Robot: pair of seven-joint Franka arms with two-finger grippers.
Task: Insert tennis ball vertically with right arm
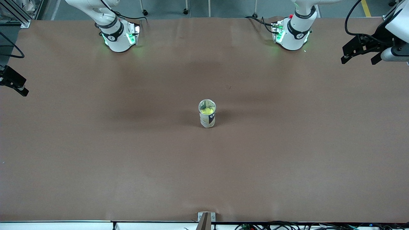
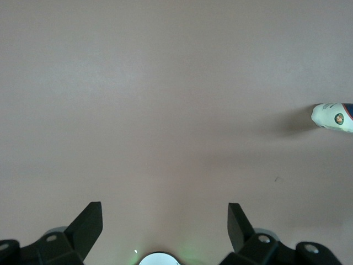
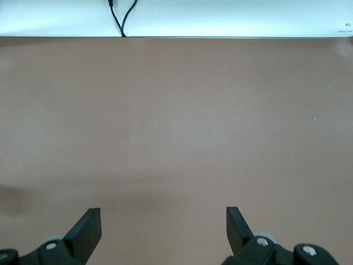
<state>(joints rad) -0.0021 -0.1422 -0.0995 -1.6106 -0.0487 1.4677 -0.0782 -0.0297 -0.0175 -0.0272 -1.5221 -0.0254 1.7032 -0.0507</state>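
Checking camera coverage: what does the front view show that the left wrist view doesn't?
Front view only: the whole upright can at mid-table with the ball inside it, both arm bases, the right gripper open over the right arm's end of the table.
Left wrist view only: a close look at the left gripper, open and holding nothing.
Both: the brown table, the left gripper, and the can, though the wrist view catches only a sliver of it at its edge, no ball visible.
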